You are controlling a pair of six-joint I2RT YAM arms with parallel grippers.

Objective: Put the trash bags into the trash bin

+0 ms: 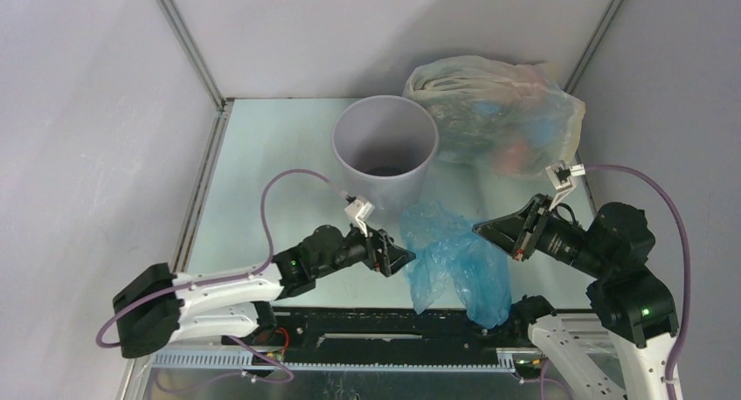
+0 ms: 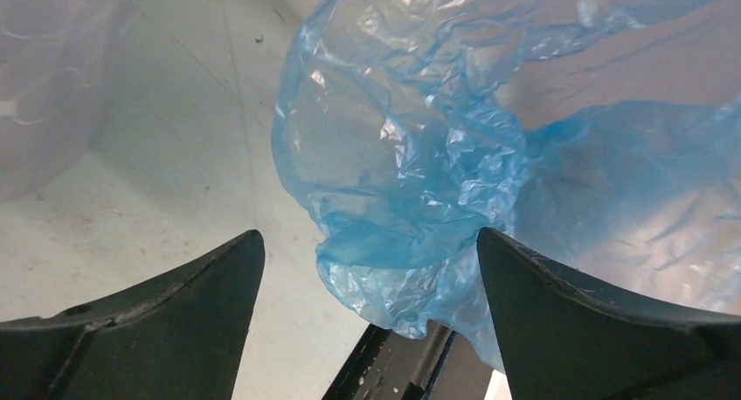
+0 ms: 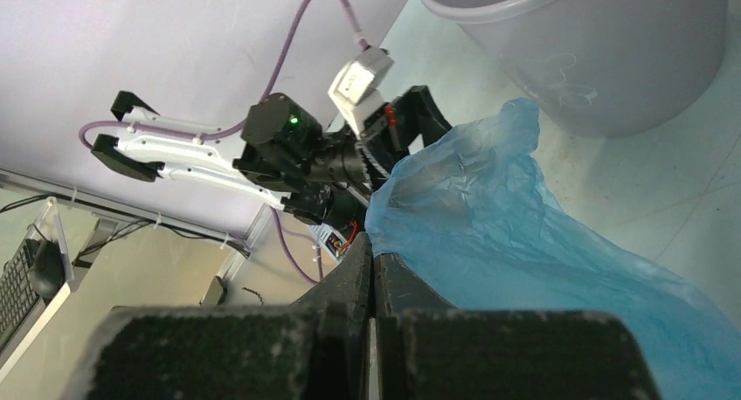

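The light-blue trash bag hangs from my right gripper above the table's near edge, in front of the pale grey-lavender trash bin, which stands upright and looks empty. My left gripper is open just left of the bag. In the left wrist view the bag bulges between and beyond the spread fingers of that gripper. My right gripper is at the bag's upper right side. In the right wrist view its jaws are pressed shut with the bag's edge running into the tips. The bin stands beyond.
A large clear whitish bag stuffed with colourful items sits at the back right, beside the bin. A black rail runs along the table's near edge under the blue bag. Grey walls enclose the table on three sides.
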